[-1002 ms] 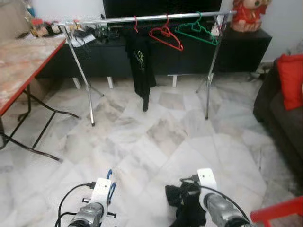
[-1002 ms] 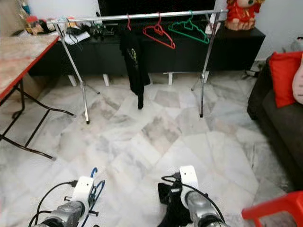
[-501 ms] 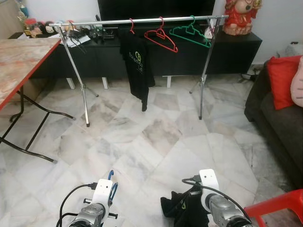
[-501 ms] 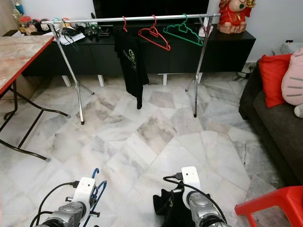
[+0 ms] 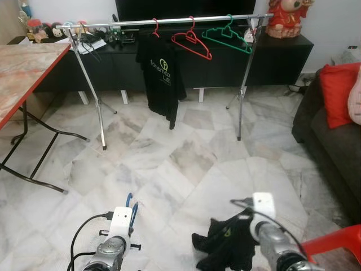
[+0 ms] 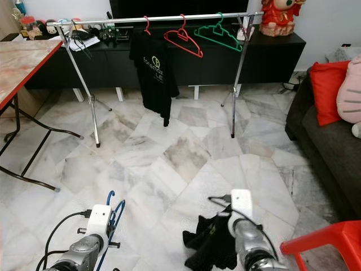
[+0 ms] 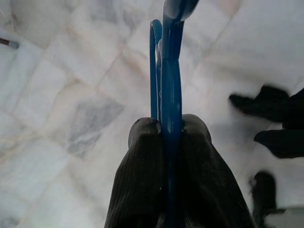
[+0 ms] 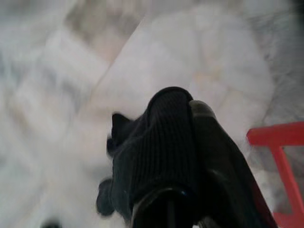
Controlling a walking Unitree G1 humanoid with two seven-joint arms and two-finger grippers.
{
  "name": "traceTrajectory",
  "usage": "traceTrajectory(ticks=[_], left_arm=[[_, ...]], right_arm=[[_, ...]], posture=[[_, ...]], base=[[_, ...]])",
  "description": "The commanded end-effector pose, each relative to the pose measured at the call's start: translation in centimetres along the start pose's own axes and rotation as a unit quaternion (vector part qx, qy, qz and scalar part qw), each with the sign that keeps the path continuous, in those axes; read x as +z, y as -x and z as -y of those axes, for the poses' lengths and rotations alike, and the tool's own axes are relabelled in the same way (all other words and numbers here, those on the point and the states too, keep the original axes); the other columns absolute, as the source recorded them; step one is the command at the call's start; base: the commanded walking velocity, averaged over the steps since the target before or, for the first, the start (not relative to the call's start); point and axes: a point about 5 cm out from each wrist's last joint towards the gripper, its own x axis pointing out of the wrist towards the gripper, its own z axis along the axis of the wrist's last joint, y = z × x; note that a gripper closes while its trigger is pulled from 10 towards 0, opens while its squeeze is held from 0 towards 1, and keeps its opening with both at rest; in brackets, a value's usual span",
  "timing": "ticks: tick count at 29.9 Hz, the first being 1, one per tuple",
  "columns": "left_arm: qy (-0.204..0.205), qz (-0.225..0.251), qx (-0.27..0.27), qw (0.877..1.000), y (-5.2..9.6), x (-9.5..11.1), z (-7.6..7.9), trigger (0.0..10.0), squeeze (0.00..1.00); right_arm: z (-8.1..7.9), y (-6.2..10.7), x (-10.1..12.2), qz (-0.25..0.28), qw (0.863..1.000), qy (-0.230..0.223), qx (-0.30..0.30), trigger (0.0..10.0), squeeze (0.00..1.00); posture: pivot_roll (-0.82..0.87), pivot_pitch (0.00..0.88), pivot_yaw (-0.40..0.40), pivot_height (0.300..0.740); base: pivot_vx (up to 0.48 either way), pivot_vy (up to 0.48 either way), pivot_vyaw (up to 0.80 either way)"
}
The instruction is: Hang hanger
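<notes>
Over the last half-second the hung black T-shirt (image 5: 162, 76) swung face-on at the far rack (image 5: 169, 21), while the left gripper (image 7: 165, 130) stayed clamped on the blue hanger (image 7: 167, 76) and the right gripper (image 8: 187, 111) kept pinching the black garment (image 5: 228, 245), both low over the floor, hanging yet undone.

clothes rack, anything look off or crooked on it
The green hanger and red hanger hang tilted on the clothes rack, both bare. The black t-shirt droops lopsided from its hanger. Nothing looks damaged.

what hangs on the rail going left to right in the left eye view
black t-shirt on a red hanger → empty red hanger → green hanger
</notes>
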Motion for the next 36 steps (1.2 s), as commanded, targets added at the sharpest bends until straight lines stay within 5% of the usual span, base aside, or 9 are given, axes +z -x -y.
traceTrajectory(ticks=[1,10,16,19,23,25,31,36], left_arm=[[0.009,0.019,0.007,1.000,0.1,0.1,-0.3,10.0,0.00],[0.035,0.064,0.011,0.997,0.1,1.2,-0.3,10.0,0.00],[0.032,0.099,0.017,0.994,0.1,2.3,-0.5,10.0,0.00],[0.023,0.212,0.036,0.976,-0.2,9.8,-2.2,10.0,0.00],[0.027,0.219,0.050,0.974,0.0,9.7,-3.0,10.0,0.00],[0.035,0.223,0.057,0.972,0.1,9.3,-3.2,10.0,0.00],[0.039,0.237,0.070,0.968,0.3,9.3,-3.9,10.0,0.00],[0.025,0.296,0.069,0.952,1.0,11.6,-4.6,10.0,0.00]], right_arm=[[0.8,-0.2,2.6,0.055,0.998,-0.024,-0.018,10.0,0.00],[2.0,-0.1,6.3,0.149,0.988,-0.035,-0.021,10.0,0.00],[2.4,-0.1,6.7,0.159,0.986,-0.047,-0.020,10.0,0.00],[3.2,0.0,6.1,0.150,0.988,-0.044,-0.008,10.0,0.00],[3.3,0.0,5.7,0.141,0.989,-0.022,0.021,10.0,0.00],[2.6,0.0,5.3,0.141,0.989,0.019,0.044,10.0,0.00],[0.6,0.2,5.8,0.173,0.983,0.031,0.059,10.0,0.00],[1.2,1.0,10.2,0.278,0.960,0.012,0.043,10.0,0.00]], posture=[[-0.08,0.000,0.022,0.740],[-0.09,0.000,0.027,0.740],[-0.08,0.000,0.033,0.740],[-0.08,0.000,0.032,0.740],[-0.08,0.000,0.030,0.740],[-0.08,0.000,0.017,0.740],[-0.08,0.000,0.006,0.740],[-0.12,0.000,0.011,0.740]], base=[[0.000,0.000,0.00],[0.000,0.000,0.00],[0.000,0.000,0.00],[0.000,0.000,0.00],[0.000,0.000,0.00],[0.000,0.000,0.00],[0.000,0.000,0.00],[0.000,0.000,0.00]])
